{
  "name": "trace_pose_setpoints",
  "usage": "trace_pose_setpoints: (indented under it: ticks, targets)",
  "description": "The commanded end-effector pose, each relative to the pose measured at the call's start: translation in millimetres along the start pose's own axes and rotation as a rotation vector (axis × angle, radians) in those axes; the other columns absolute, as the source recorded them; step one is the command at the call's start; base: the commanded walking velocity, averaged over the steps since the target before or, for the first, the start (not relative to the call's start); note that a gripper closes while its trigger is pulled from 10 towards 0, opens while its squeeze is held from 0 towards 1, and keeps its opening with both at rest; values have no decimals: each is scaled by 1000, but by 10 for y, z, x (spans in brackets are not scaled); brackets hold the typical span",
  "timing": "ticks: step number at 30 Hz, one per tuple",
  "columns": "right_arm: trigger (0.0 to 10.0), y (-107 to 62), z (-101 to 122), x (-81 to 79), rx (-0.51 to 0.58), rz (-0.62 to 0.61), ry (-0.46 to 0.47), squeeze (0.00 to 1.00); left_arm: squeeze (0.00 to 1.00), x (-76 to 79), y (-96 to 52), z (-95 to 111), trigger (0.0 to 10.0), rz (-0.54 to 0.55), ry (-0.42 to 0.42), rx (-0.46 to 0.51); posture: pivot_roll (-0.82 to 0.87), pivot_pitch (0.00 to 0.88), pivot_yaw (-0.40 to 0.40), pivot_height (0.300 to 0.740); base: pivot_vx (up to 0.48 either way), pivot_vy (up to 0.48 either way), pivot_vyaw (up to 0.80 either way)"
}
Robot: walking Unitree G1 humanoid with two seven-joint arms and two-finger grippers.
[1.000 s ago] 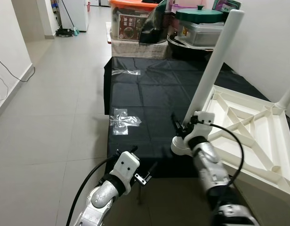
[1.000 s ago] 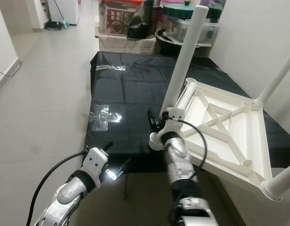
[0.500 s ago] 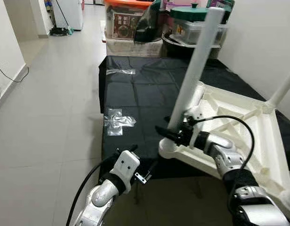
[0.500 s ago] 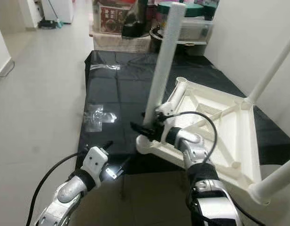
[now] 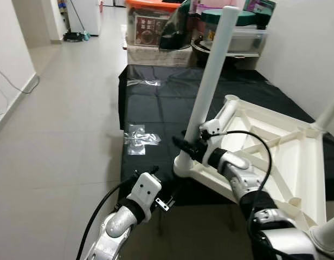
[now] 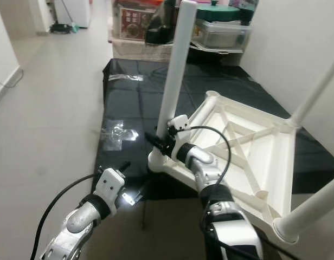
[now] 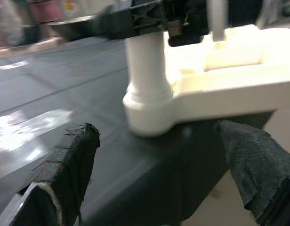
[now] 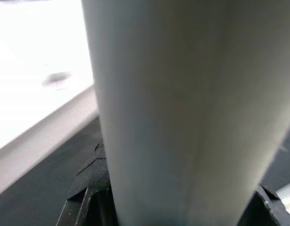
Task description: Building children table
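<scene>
An upturned white children's table (image 5: 264, 146) lies on a black-covered surface (image 5: 156, 108). One white leg (image 5: 213, 70) stands in its near left corner socket (image 7: 147, 110), leaning slightly right. My right gripper (image 5: 184, 147) is shut on this leg just above the socket; in the right wrist view the leg (image 8: 168, 94) sits between the black fingers (image 8: 86, 188). My left gripper (image 5: 166, 182) hangs open just in front of the surface's front edge, a short way from the socket, its fingers (image 7: 72, 160) wide apart. Two more legs (image 5: 329, 114) (image 6: 313, 208) stand at other corners.
Storage boxes and a lidded pot (image 5: 156, 24) crowd the far end of the surface. A white wall (image 5: 302, 49) runs along the right. Tiled floor (image 5: 64, 108) stretches to the left. Clear tape patches (image 5: 139, 138) stick to the cloth.
My right gripper has closed on the leg near its base. The table's near corner has swung left along the front edge. The left arm has stayed put.
</scene>
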State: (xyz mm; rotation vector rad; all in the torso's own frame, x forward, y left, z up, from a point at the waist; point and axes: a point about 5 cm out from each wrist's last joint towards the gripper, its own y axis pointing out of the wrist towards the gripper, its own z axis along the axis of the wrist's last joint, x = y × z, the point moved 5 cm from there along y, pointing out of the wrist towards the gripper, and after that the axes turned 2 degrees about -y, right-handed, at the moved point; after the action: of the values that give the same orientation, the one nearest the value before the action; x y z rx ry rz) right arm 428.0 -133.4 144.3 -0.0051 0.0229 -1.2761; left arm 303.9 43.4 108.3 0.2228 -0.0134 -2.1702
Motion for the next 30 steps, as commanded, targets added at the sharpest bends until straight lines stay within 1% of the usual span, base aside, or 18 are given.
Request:
trace_pose_setpoints:
  ticks: [1, 2, 3, 4, 5, 8, 9, 10, 12, 13, 14, 17, 18, 22, 24, 27, 29, 30]
  targets:
    - [0, -310, -111, 663, -6, -504, 10, 0, 0, 15, -8, -34, 10000, -8, -2, -11, 139, 0, -108, 740, 0, 0, 0]
    - [0, -310, -111, 663, -6, -504, 10, 0, 0, 15, -8, -34, 10000, -8, -2, -11, 139, 0, -108, 740, 0, 0, 0]
    - [0, -433, -132, 771, 0, -634, 16, 0, 0, 16, -8, -35, 10000, -9, -2, -12, 139, 0, -108, 740, 0, 0, 0]
    - [0, -525, -157, 755, 10, -713, 36, 0, 0, 18, -6, -36, 10000, -10, -2, -12, 139, 0, -108, 740, 0, 0, 0]
    - [0, -525, -157, 755, 10, -713, 36, 0, 0, 18, -6, -36, 10000, -10, -2, -12, 139, 0, -108, 740, 0, 0, 0]
    - [0, -586, -165, 591, 38, -775, 86, 0, 0, 23, -4, -40, 10000, -12, -2, -12, 137, 0, -110, 740, 0, 0, 0]
    - [1412, -560, -156, 548, 46, -762, 91, 0, 0, 24, -3, -42, 10000, -11, -2, -13, 137, 0, -110, 740, 0, 0, 0]
    - [4706, -494, -150, 476, 54, -719, 106, 0, 0, 26, -3, -44, 10000, -11, -2, -13, 139, 0, -112, 740, 0, 0, 0]
    - [4706, -452, -146, 428, 59, -700, 115, 0, 0, 28, -2, -46, 10000, -11, -2, -13, 142, 0, -114, 740, 0, 0, 0]
    - [10000, -407, -107, 371, 84, -664, 113, 0, 0, 28, -2, -45, 10000, -11, -1, -13, 142, 0, -114, 740, 0, 0, 0]
    - [10000, -356, -68, 301, 110, -611, 115, 1000, 0, 27, -1, -45, 10000, -10, -1, -12, 142, 0, -114, 740, 0, 0, 0]
    - [10000, -306, -4, 211, 137, -557, 93, 1000, 0, 30, -5, -49, 10000, -9, -2, -12, 139, 0, -113, 740, 0, 0, 0]
    - [10000, -308, 24, 203, 149, -530, 99, 0, 0, 31, -7, -49, 10000, -10, -2, -12, 139, 0, -113, 740, 0, 0, 0]
    - [10000, -321, 72, 230, 167, -481, 98, 0, 0, 33, -7, -49, 10000, -11, -2, -12, 139, 0, -113, 740, 0, 0, 0]
    - [10000, -268, 124, 281, 167, -320, 98, 0, 0, 37, -5, -47, 10000, -12, -2, -11, 139, 0, -111, 740, 0, 0, 0]
    - [10000, -216, 64, 114, 75, 18, 49, 0, 0, 36, -1, -46, 10000, -13, -2, -11, 135, 0, -108, 740, 0, 0, 0]
    - [10000, -216, 64, 114, 75, 18, 49, 0, 0, 36, -1, -46, 10000, -13, -2, -11, 135, 0, -108, 740, 0, 0, 0]
    - [10000, -229, 24, 56, 38, 108, 38, 0, 0, 36, 0, -45, 10000, -13, -2, -10, 135, 0, -108, 740, 0, 0, 0]
